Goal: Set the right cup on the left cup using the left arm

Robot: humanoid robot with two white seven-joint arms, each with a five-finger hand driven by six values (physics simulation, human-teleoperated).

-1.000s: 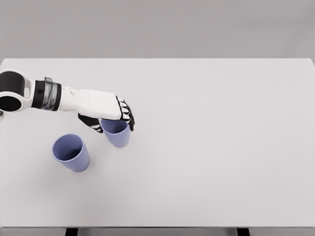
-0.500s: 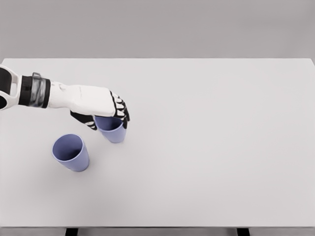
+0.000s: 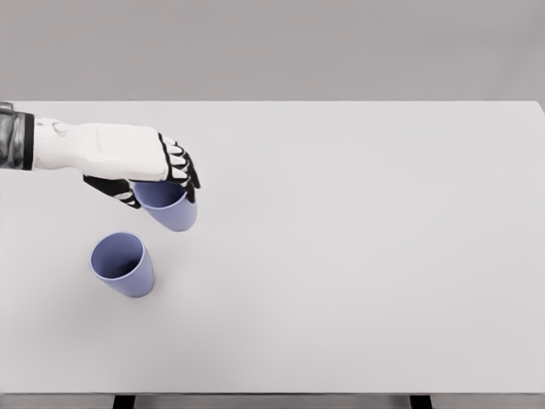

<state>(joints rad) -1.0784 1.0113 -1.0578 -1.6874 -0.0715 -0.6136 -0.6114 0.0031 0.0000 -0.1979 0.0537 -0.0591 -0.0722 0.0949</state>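
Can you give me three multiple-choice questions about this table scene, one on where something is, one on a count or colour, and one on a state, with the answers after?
1. Where does the free cup stand relative to the held cup?
A. Nearer the camera and to its left
B. Far right of the table
C. Inside the held cup

2. How many cups are in view?
A. One
B. Two
C. Four

3. What is the left robot hand doing?
A. Resting flat on the table
B. Spread open above both cups
C. Closed on the upper part of a cup

Answers:
1. A, the free cup sits lower left of the held one.
2. B, both are blue-purple.
3. C, its fingers wrap the held cup just below the rim.
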